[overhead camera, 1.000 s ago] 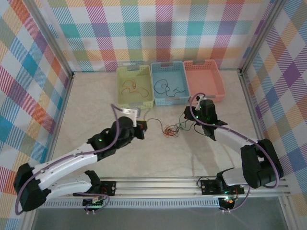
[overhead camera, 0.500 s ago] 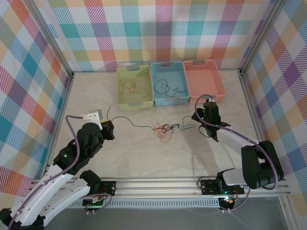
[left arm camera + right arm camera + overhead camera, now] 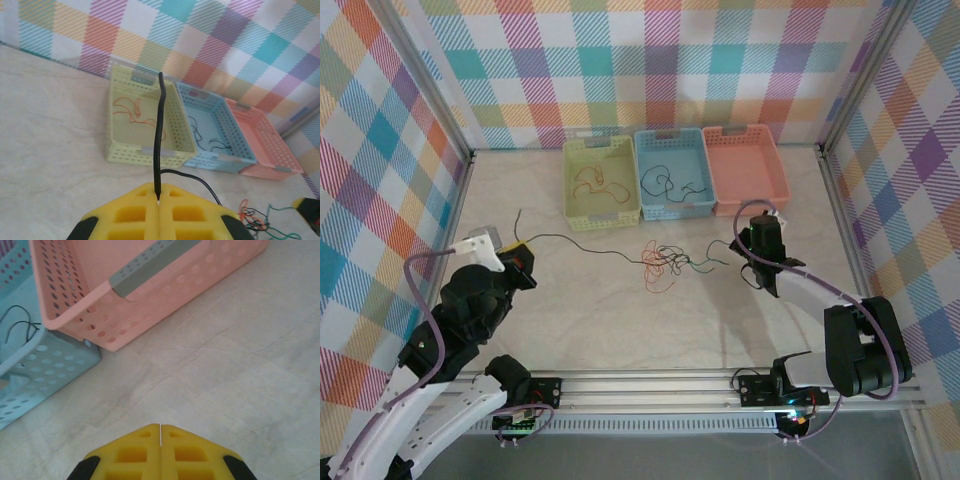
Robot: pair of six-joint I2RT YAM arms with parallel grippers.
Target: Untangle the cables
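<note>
Your left claw (image 3: 159, 199) is clamped on the black cable (image 3: 159, 125); right claw (image 3: 160, 428) pressed together, what it pins unclear.
Pull hard and you risk cinching the knot (image 3: 663, 262) or dragging it whole.

Left arm folded near the bench's left edge; left gripper (image 3: 520, 250) (image 3: 159, 200), yellow pads, pinched tight on a thin black cable (image 3: 158, 135). Right arm reaches forward on the right side; right gripper (image 3: 740, 248) (image 3: 160, 432) has its pads pressed together.

A robotics lab's test cell: a pale marbled tabletop (image 3: 580, 320) was boxed in by multicoloured checked panels (image 3: 650, 60) on aluminium posts (image 3: 430, 85), with a left arm (image 3: 460, 320) and right arm (image 3: 820, 295) bolted to a metal rail (image 3: 660, 383) and three pastel baskets (image 3: 672, 132) at the back.
</note>
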